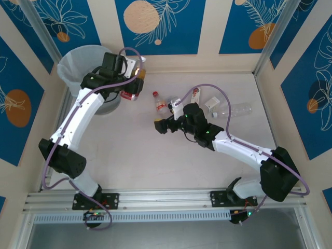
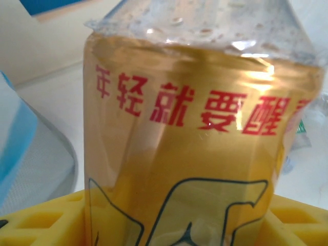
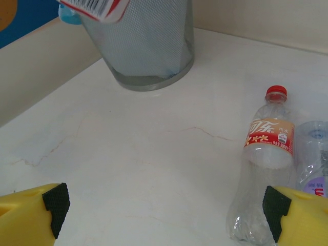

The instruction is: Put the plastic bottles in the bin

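amber-label bottle (image 2: 195,154) clamped in the left gripper (image 2: 174,220), held beside the bin (image 1: 72,57)

the bottle is clear, dimpled plastic under a glossy amber sleeve printed in red "年轻就要醒", with more characters cut off at the edge. in the left wrist view its long axis stands upright across the moulded yellow fingers (image 2: 36,220), which press it from both sides. from above it hangs just right of the round grey mesh bin, lined with a translucent white-and-blue bag. further right, on the pale veined table (image 3: 128,154), a crumpled clear bottle (image 3: 266,169) lies with its red cap pointing far. its tan-and-red band carries white script too small to read. the right gripper (image 3: 165,205) hovers just beside it, black-padded tips spread wide, holding nothing. another bottle lies to the far right.
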